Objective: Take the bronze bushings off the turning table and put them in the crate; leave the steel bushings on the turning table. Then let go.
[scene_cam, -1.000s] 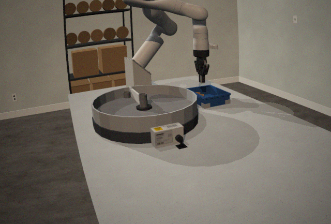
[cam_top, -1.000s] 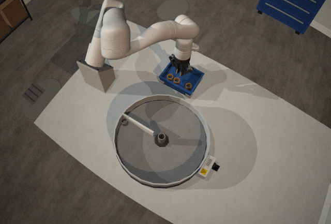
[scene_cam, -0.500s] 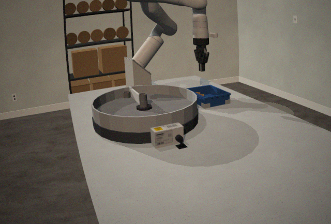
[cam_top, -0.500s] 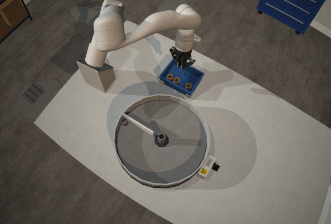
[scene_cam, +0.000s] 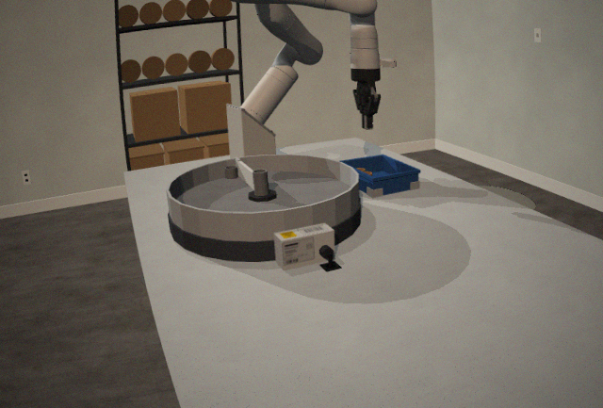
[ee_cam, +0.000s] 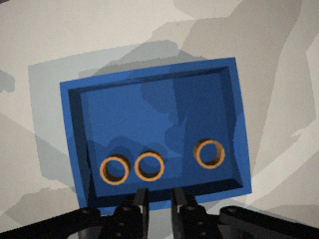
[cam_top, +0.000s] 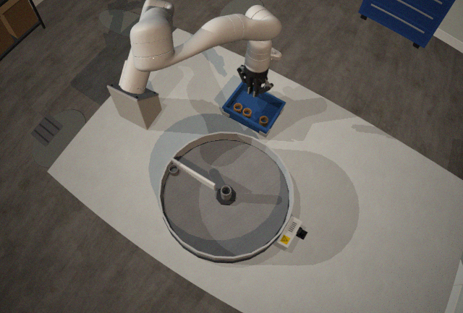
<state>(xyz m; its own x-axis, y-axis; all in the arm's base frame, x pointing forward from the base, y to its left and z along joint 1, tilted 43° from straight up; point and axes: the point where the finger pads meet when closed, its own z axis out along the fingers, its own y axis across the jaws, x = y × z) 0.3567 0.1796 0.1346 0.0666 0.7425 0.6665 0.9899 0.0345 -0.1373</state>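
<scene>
Three bronze bushings [cam_top: 237, 107] [cam_top: 247, 112] [cam_top: 263, 119] lie in the blue crate [cam_top: 254, 109], beyond the turning table [cam_top: 226, 195]. The wrist view shows them as orange rings [ee_cam: 115, 170] [ee_cam: 150, 166] [ee_cam: 209, 153] on the crate floor [ee_cam: 156, 135]. One steel bushing [cam_top: 173, 167] stands on the turning table near its far left rim, at the end of a white bar [cam_top: 194, 173]. My gripper [cam_top: 257, 91] hangs well above the crate's back edge, pointing down. Its fingers stand close together with nothing between them.
A grey hub [cam_top: 226, 193] rises from the turning table's centre. A control box [scene_cam: 303, 245] sits at the table's near rim. The arm's base pedestal [cam_top: 134, 104] stands left of the crate. A shelf with boxes [scene_cam: 177, 67] is at the back wall.
</scene>
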